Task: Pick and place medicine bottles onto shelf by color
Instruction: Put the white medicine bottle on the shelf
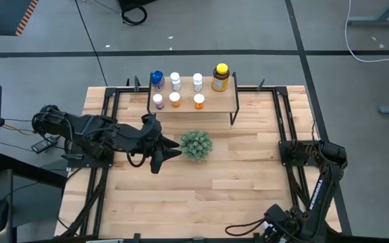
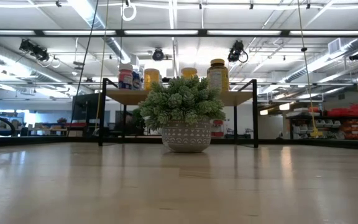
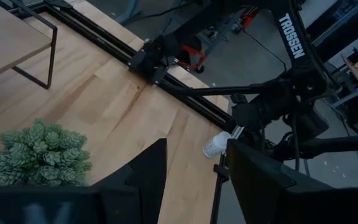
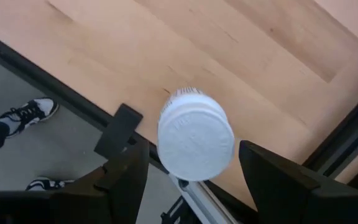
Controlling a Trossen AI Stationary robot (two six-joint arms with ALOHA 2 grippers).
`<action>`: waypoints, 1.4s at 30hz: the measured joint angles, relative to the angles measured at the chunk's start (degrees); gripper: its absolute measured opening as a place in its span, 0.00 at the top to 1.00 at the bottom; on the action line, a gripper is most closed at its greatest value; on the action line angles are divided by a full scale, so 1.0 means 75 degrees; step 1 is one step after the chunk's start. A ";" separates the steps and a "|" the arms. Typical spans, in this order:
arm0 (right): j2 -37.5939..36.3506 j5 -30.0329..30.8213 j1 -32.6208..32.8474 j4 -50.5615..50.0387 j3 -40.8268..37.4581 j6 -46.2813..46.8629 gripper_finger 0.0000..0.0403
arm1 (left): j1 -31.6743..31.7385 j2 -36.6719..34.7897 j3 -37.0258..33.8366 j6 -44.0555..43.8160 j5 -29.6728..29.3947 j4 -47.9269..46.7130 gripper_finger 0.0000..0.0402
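White-capped bottle (image 4: 194,140) sits at the table (image 1: 248,182) edge, between the right gripper's (image 4: 191,165) spread fingers, not pinched yet. Looks like the pick step: lower, then close. Left gripper (image 1: 171,154) waits open and empty by the plant (image 1: 196,145). The shelf (image 1: 225,106) holds seven already.

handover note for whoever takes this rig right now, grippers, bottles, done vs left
Left gripper: open and empty, over mid-table beside the potted plant.
Right gripper: open, fingers either side of a white-capped bottle at the table's near right edge; no grip visible.
Done: seven bottles on the shelf. Back row: blue bottle, two white bottles, amber bottle with yellow cap. Front row: three small bottles.
Left: grasp the white-capped bottle and shelve it, probably with the white ones.
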 joint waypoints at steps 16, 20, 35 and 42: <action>-0.0012 -0.0168 -0.0005 0.0947 -0.0805 0.0080 0.36 | -0.0233 -0.0009 0.0000 -0.0220 0.0003 -0.0045 0.57; -0.0015 -0.0233 -0.0003 0.0940 -0.0804 0.0132 0.36 | -0.0335 -0.0009 0.0000 -0.0236 0.0003 -0.0042 0.57; -0.0017 -0.0136 -0.0024 0.0964 -0.0741 0.0146 0.48 | -0.0411 -0.0009 0.0003 -0.0403 0.0000 -0.0021 0.57; -0.0017 0.0146 -0.0391 0.0748 -0.0358 -0.0055 0.48 | -0.0360 -0.0011 0.0003 -0.0162 -0.0004 0.0631 0.57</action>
